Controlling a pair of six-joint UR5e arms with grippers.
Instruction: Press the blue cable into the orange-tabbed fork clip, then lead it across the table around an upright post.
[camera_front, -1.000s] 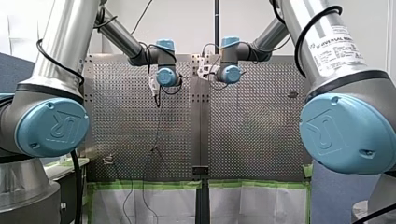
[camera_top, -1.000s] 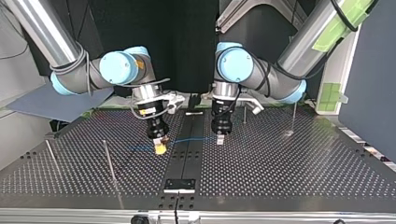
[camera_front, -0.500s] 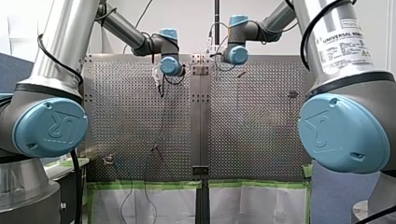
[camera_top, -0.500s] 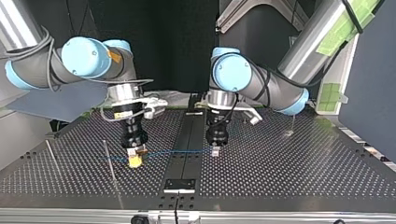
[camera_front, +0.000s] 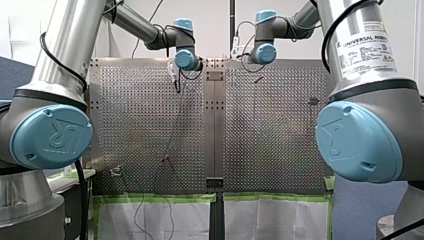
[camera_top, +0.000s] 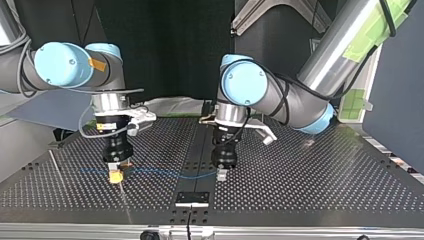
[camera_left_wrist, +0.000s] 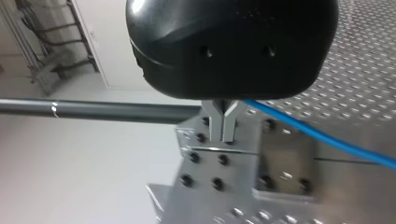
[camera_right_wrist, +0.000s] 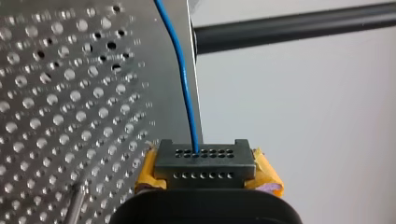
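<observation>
Top view, far left: thin upright post (camera_top: 54, 161) on perforated surface (camera_top: 300, 180). Next: right end effector (camera_top: 116, 176) low over surface, yellow pads (camera_right_wrist: 147, 170) either side of grey block that blue cable (camera_right_wrist: 185, 79) runs into. Cable crosses middle with slight sag to left end effector (camera_top: 221, 175). Its metal fingers (camera_left_wrist: 215, 126) are together at tips and cable leaves beside them, so it seems pinched. Judgement: cable light, soft, a little slippery. Take hold close to section being seated, with gentle tension. Orange-tabbed clip not made out.
</observation>
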